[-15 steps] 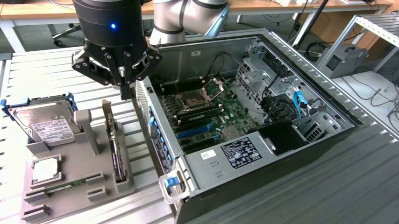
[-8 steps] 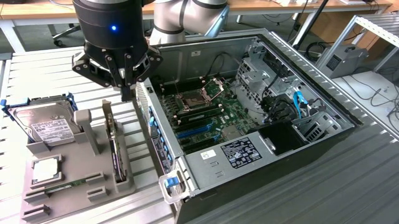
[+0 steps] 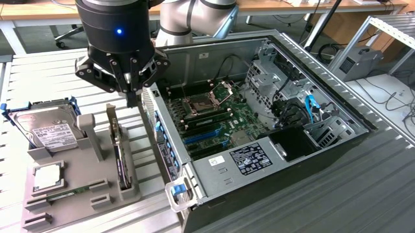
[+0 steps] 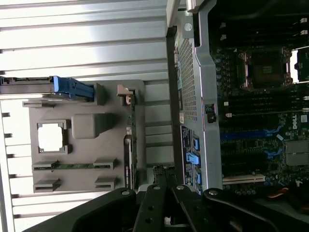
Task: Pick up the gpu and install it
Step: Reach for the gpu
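A slatted metal table (image 3: pixel 337 194) carries everything. In the exterior view, an open computer case (image 3: pixel 194 60) (image 4: pixel 195 96) takes up the span from the centre out to three o'clock. It lies on its side with its motherboard (image 3: pixel 214 121) facing up.

The robot arm comes in from twelve o'clock. Its gripper (image 3: pixel 133 99) (image 4: pixel 161 176) hangs at about ten o'clock from the centre, over the gap between the case and a grey parts holder (image 3: pixel 77 199) (image 4: pixel 91 125). The fingers are pressed together and are not touching any part.

The holder lies on the table at eight o'clock, just beside the case wall. A silver hard drive (image 3: pixel 48 128) leans in the holder's far end, at about nine o'clock.

The gpu (image 3: pixel 118 150) (image 4: pixel 129 145) stands on its long edge in a slot along the holder's side nearest the case. Its metal bracket end points toward the gripper. The card sits just below the fingertips, at their seven o'clock, and apart from them.

A square processor (image 3: pixel 46 177) (image 4: pixel 50 137) rests flat in its pocket. At its five o'clock, a slim green memory stick (image 3: pixel 68 195) (image 4: pixel 72 166) sits between two clips.
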`<state>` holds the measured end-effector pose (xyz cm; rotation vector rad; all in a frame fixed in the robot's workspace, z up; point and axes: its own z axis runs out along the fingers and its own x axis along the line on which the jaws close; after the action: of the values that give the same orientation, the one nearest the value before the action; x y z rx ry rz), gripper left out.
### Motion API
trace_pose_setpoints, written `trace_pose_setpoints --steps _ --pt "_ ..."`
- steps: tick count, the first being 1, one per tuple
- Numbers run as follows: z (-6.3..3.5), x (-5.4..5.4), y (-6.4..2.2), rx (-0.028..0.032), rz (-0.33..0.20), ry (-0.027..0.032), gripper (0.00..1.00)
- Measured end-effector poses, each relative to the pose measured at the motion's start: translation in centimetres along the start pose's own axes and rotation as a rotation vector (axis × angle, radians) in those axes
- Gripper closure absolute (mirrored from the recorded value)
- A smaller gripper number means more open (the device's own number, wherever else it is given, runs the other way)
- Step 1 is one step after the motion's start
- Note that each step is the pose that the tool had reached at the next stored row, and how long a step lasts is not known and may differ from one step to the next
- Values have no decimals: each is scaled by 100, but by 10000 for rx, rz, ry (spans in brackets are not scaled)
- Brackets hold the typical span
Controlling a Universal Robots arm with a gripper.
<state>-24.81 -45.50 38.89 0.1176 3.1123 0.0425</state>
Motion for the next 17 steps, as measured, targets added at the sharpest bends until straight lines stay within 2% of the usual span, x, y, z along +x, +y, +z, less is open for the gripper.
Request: trace_pose_setpoints --steps 17 --pt "0 -5 -92 1 0 1 89"
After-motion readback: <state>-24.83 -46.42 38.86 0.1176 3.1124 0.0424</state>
